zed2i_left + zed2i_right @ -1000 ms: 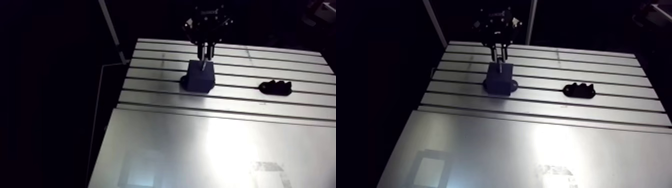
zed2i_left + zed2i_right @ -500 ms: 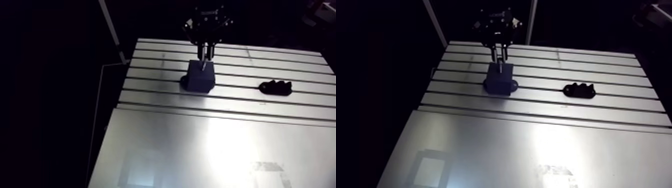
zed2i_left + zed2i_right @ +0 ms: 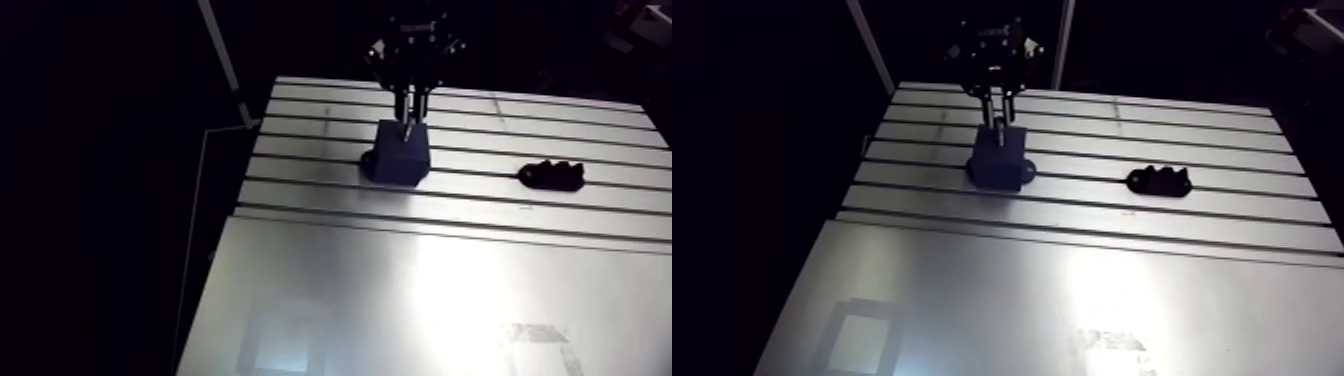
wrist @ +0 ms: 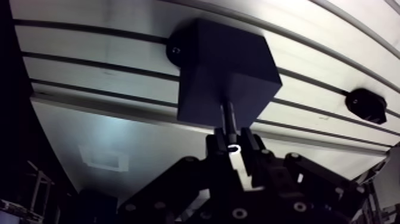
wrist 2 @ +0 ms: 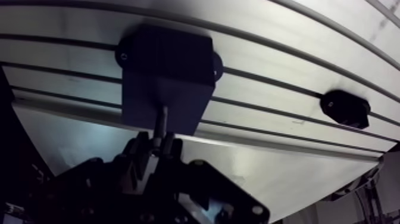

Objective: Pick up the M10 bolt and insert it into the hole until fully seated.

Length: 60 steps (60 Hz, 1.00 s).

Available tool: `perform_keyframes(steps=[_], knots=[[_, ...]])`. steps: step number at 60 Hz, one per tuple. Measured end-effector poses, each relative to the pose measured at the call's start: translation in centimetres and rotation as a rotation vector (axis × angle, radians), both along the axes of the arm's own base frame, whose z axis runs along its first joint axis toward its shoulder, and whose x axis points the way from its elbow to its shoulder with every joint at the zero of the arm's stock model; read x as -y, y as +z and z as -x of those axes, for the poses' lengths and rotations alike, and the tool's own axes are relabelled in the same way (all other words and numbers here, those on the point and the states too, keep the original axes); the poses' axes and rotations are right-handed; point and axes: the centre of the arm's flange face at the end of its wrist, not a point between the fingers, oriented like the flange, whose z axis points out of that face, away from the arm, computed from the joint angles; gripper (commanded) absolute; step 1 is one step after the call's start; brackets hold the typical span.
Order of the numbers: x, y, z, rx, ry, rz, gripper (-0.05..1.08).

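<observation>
Little has changed since just before: the gripper (image 4: 233, 143) holds at the same height, jaws closed narrow on the M10 bolt (image 4: 228, 119); its shank meets the dark block (image 4: 220, 65) towards the far edge of the table (image 4: 89, 65); probably entering, not yet seated.

Setting: a robotics laboratory or assembly test cell. Grounds: a slotted aluminium bench (image 3: 480, 215) with parallel T-slots, a dark fixture block (image 3: 400, 155) standing on it, and an industrial robot gripper (image 3: 411, 110) above.
</observation>
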Motion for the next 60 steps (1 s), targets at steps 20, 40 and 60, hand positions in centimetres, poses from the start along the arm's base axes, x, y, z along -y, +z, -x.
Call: perform_keyframes(steps=[20,40,60], knots=[[0.0,-0.4,-0.3,0.008,-0.001,-0.003,0.40],[0.0,-0.1,-0.3,-0.016,0.003,0.000,0.00],[-0.1,0.7,0.0,-0.058,0.003,0.004,0.00]])
